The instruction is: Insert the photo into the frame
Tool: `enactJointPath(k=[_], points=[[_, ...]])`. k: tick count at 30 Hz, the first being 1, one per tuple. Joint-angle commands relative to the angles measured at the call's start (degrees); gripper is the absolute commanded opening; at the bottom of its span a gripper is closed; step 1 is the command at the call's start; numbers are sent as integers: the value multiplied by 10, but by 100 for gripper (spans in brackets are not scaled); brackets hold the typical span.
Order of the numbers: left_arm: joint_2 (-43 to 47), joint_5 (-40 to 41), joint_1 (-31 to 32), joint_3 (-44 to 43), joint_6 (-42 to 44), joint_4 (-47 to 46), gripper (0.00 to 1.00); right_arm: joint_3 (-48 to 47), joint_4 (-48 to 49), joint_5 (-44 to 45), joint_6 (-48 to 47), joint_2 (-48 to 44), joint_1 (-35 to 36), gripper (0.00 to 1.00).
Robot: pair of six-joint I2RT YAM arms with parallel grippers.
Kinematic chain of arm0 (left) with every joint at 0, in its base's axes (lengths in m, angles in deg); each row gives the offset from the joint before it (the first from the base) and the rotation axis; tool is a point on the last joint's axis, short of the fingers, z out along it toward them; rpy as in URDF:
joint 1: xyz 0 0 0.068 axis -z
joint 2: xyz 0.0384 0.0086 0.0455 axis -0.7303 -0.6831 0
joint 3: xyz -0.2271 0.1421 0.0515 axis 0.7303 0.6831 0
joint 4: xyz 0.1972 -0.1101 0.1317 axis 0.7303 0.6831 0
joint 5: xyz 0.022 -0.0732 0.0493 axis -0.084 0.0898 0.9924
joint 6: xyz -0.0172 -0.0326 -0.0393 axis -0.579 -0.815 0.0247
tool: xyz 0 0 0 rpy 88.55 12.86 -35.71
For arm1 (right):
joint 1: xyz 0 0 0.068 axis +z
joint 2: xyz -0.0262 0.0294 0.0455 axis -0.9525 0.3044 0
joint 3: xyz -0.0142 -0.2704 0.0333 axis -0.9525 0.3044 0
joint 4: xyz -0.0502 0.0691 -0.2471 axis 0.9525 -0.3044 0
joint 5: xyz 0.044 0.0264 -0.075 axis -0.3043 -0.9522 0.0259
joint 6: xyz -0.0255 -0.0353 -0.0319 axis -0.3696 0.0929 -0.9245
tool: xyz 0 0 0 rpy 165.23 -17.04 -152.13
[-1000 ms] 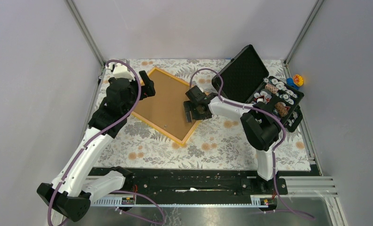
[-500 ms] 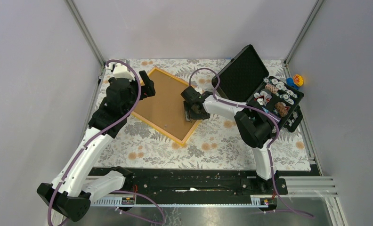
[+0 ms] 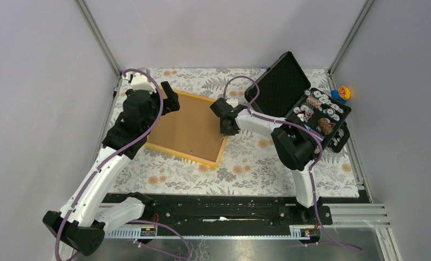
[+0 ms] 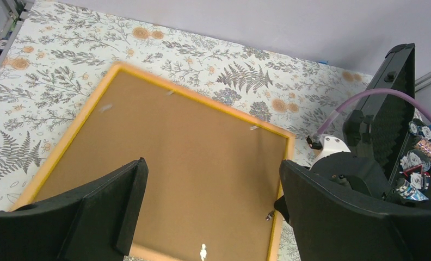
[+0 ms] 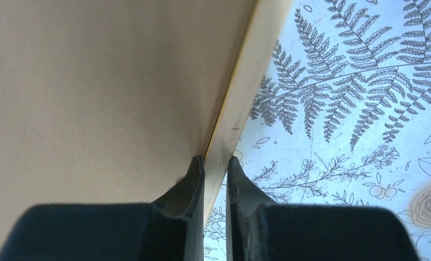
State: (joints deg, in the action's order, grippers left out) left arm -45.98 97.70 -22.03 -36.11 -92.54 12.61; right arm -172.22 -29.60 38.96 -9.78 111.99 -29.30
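Observation:
The frame (image 3: 180,154) lies back-up on the flowered cloth, its thin orange-yellow rim around a plain brown backing board (image 3: 189,128). My right gripper (image 3: 226,130) is shut on the frame's right edge. In the right wrist view its fingertips (image 5: 216,163) pinch the pale rim (image 5: 246,87) beside the board (image 5: 104,92). Over the frame's far left corner hovers my left gripper (image 3: 167,100), open. In its own view the left gripper (image 4: 212,168) has nothing between its wide jaws, and the rim (image 4: 69,133) shows below. The photo is out of view.
An open black case (image 3: 281,87) stands at the back right, its lid raised, with a tray of small round items (image 3: 322,114). A small coloured toy (image 3: 343,92) sits by the right wall. The right arm (image 4: 355,174) reaches along the frame's right side.
My right gripper has closed onto the frame's right edge. The frame has turned on the cloth, its sides now squarer to the table. The left arm has stayed put.

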Motion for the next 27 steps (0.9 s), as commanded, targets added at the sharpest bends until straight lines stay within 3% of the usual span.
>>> enactJointPath(k=[1,6,10,18,23,27], points=[[-7,-7,8,4,-2,-32,99,0,6,-26,-49,5,10,9],[-52,11,23,2,-8,-25,99,-4,17,-5,-65,-16,10,21],[-81,26,22,2,-27,-30,99,18,29,0,-75,-48,10,47],[-109,-3,18,-37,-78,12,99,103,73,-43,-93,-129,10,84],[-159,-39,2,-53,-112,55,99,160,94,-112,-100,-176,11,94],[-183,-43,-10,-60,-119,81,99,191,82,-104,-82,-207,11,100]])
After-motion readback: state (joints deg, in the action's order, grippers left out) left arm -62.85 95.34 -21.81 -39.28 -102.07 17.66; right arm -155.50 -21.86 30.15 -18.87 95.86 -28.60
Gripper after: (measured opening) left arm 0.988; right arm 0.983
